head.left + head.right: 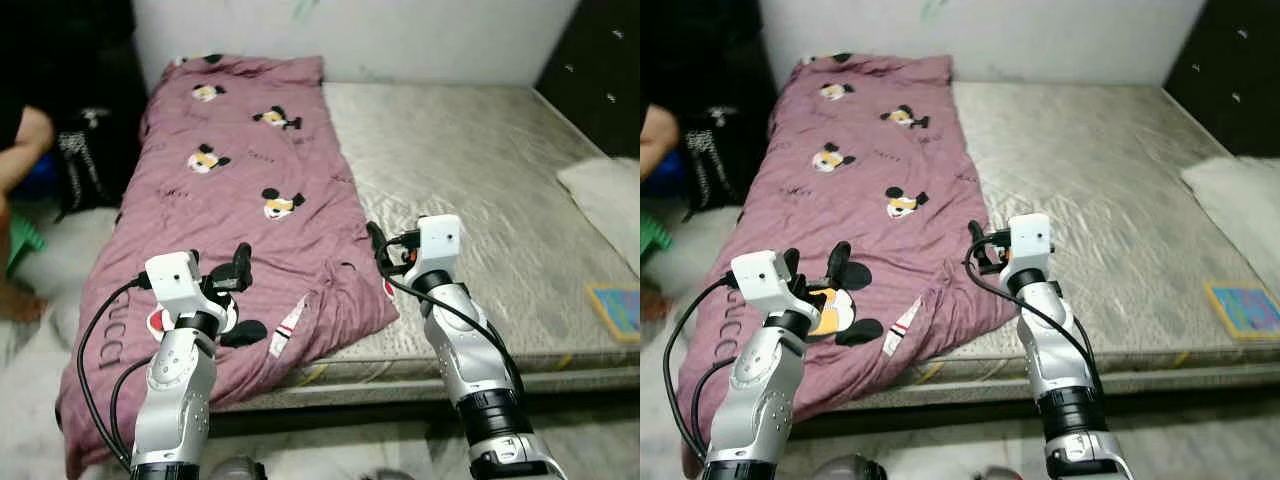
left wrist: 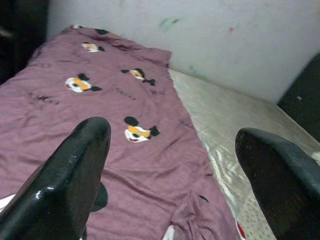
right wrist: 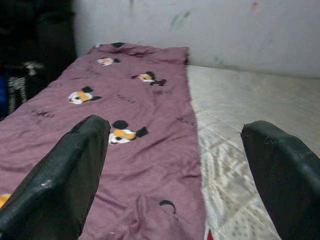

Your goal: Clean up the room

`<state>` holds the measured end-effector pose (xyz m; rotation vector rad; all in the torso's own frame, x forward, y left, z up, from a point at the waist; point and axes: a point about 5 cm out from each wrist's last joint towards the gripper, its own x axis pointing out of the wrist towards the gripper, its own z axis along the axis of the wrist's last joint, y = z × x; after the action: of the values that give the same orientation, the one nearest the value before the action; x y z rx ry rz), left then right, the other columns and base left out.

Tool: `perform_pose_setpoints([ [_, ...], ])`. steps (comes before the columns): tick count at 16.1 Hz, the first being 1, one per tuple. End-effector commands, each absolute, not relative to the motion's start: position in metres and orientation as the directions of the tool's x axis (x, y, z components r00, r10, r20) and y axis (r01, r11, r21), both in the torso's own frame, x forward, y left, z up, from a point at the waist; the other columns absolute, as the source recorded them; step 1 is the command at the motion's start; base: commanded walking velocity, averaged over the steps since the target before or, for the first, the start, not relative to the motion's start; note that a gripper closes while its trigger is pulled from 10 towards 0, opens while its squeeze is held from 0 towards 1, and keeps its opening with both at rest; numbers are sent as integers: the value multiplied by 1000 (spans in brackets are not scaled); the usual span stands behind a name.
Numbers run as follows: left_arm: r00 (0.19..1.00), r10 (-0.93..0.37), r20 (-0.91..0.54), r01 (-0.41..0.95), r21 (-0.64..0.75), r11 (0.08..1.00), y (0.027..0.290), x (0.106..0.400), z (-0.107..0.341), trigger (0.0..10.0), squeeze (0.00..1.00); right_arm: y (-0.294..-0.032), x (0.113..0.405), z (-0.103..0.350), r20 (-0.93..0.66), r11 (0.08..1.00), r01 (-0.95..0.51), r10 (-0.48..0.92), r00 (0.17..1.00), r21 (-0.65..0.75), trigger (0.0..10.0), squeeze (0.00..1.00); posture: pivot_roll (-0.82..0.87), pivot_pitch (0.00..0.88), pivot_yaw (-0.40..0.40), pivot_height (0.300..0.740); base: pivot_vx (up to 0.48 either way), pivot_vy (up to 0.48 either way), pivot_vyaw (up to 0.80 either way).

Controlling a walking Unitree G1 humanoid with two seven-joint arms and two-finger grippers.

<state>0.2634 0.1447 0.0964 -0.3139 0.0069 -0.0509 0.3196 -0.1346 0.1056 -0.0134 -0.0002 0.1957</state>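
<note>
A bare grey mattress (image 1: 480, 190) is filling mid-frame, with a purple cartoon-print blanket (image 1: 240, 200) lying along its left half and draping over the near edge.

A bare mattress (image 1: 480, 170) fills the middle and right of the frame, under a pale wall (image 1: 420, 30) along the top. A dark cabinet (image 1: 600, 70) stands in the upper right corner. A white pillow (image 1: 610, 200) lies at the right edge, and below it a colourful book (image 1: 615, 308) lies flat on the mattress. At the left edge are a person's arm (image 1: 25, 145) and foot (image 1: 15, 300), a green stool (image 1: 22, 245) between them, and a black bag (image 1: 85, 155) with white print just beside the arm.
</note>
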Motion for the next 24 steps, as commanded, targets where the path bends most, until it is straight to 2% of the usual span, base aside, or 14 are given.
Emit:
perform_pose_setpoints([
  [1,998,-61,12,61,-314,948,140,263,98,10000,0,-146,319,105,-2,986,-167,167,986,-30,10000,0,-71,27,-36,740,0,0,0],
  [6,994,-98,52,110,-312,944,137,261,103,10000,0,-145,320,106,1,985,-171,171,985,-34,10000,0,-72,28,-34,740,0,0,0],
  [17,993,-112,46,121,-304,945,136,261,102,10000,0,-145,320,105,0,985,-166,166,986,-35,10000,0,-72,30,-32,740,326,0,0],
  [24,994,-104,29,108,-304,946,136,261,100,10000,0,-146,320,105,3,986,-163,164,987,-44,10000,0,-72,29,-30,740,0,0,0],
])
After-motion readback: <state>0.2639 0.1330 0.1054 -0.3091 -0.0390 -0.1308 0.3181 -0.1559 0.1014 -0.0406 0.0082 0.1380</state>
